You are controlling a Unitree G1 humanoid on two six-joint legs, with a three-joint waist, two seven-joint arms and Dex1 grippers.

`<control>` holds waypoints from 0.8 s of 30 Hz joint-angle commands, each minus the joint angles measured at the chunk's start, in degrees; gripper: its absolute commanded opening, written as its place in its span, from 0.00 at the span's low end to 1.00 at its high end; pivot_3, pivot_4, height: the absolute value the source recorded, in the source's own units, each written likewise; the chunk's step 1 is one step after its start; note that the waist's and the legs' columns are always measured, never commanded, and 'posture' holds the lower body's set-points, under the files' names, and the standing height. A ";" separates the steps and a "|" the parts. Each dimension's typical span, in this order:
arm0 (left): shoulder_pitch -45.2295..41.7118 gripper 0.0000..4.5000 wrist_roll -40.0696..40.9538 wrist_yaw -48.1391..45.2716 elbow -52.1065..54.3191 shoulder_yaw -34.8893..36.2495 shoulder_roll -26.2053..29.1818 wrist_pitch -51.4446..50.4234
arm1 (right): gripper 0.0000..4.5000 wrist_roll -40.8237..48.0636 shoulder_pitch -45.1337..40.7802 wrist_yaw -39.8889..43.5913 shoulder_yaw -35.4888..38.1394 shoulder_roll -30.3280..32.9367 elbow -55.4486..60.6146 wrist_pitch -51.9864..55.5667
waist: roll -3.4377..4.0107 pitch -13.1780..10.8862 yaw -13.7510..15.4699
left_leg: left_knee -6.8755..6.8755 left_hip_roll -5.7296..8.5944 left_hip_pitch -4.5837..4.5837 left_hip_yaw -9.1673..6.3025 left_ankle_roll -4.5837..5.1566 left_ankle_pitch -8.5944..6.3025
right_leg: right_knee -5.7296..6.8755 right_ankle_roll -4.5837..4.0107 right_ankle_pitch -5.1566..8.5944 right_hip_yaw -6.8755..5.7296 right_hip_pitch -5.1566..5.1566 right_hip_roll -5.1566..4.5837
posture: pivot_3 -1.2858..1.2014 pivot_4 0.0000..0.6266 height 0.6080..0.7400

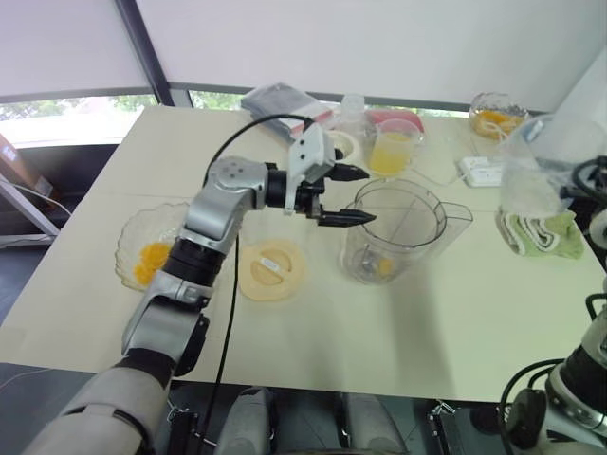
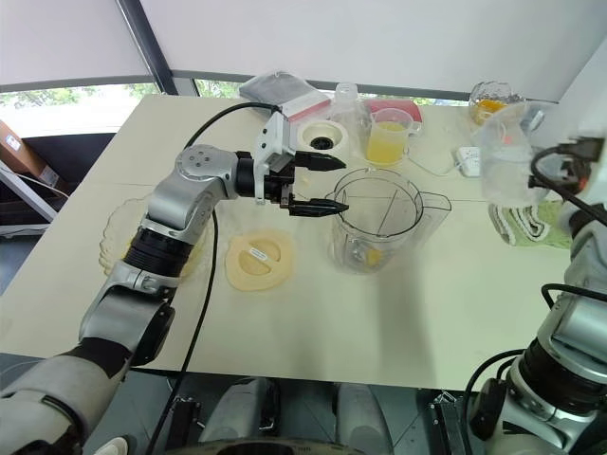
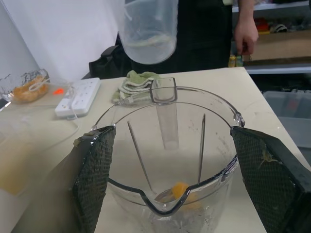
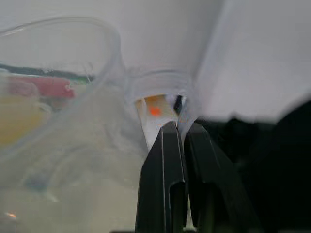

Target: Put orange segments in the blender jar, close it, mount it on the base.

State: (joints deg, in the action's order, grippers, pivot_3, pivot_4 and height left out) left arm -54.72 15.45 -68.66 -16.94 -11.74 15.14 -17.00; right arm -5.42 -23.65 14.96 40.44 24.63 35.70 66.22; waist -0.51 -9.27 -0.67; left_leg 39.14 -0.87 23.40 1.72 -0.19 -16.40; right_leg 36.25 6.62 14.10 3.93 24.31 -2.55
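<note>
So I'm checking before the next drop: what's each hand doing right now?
Left hand: open, holding nothing, at the rim of the blender jar.
Right hand: closed on the handle of a clear plastic container.

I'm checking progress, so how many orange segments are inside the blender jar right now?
1 orange segment shows, lying at the bottom of the blender jar beside the metal blades. More may be hidden behind the jar's rim or the blades.
</note>
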 commanded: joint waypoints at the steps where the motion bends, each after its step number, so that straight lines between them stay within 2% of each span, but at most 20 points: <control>1: -1.22 0.87 0.47 -0.13 1.60 0.27 0.12 0.31 | 0.01 1.95 0.23 -4.48 7.79 -5.44 -0.15 -1.61 | 0.01 0.01 -0.06 | -0.01 0.00 0.00 0.00 0.00 0.00 | 0.00 0.00 0.00 0.00 0.00 0.00 | 0.52 0.24 1.00; 6: -0.83 0.87 0.56 -0.02 2.50 0.23 0.54 -0.40 | 0.01 4.33 3.35 -10.14 12.40 -13.65 -4.45 -9.25 | 0.05 0.02 -0.19 | -0.01 0.00 -0.02 0.01 0.00 0.00 | 0.03 0.02 -0.01 0.00 0.01 0.00 | 0.52 0.24 1.00; 10: -0.58 0.87 0.31 0.30 2.41 0.13 0.95 -0.39 | 0.01 7.42 3.71 -14.77 14.30 -17.28 -10.22 -17.05 | 0.11 0.03 -0.46 | -0.01 0.00 -0.05 0.03 0.00 0.00 | 0.08 0.02 -0.01 0.02 0.01 0.00 | 0.52 0.24 1.00; 18: -0.20 0.87 -0.11 0.39 2.17 0.07 1.88 0.00 | 0.01 14.30 2.18 -21.91 15.69 -18.03 -23.98 -33.13 | 0.18 0.01 -0.57 | -0.03 0.00 -0.07 0.02 -0.01 0.01 | 0.10 0.02 -0.01 0.02 0.01 0.01 | 0.52 0.24 1.00; 24: 0.77 0.87 -0.47 0.86 3.20 -0.21 2.42 0.33 | 0.01 18.99 3.36 -25.09 15.68 -16.31 -32.83 -38.51 | 0.21 0.00 -0.53 | -0.04 0.00 -0.06 0.02 -0.01 0.00 | 0.10 0.02 -0.01 0.02 0.01 0.00 | 0.52 0.24 1.00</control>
State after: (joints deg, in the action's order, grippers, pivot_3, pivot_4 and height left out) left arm -53.74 14.87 -68.17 -16.56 -12.27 17.12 -17.15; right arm 12.19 -20.56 -9.59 56.07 6.12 2.18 30.76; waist -0.30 -9.27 -1.20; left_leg 39.10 -0.87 23.34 1.74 -0.19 -16.39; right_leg 36.35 6.64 14.09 3.95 24.32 -2.55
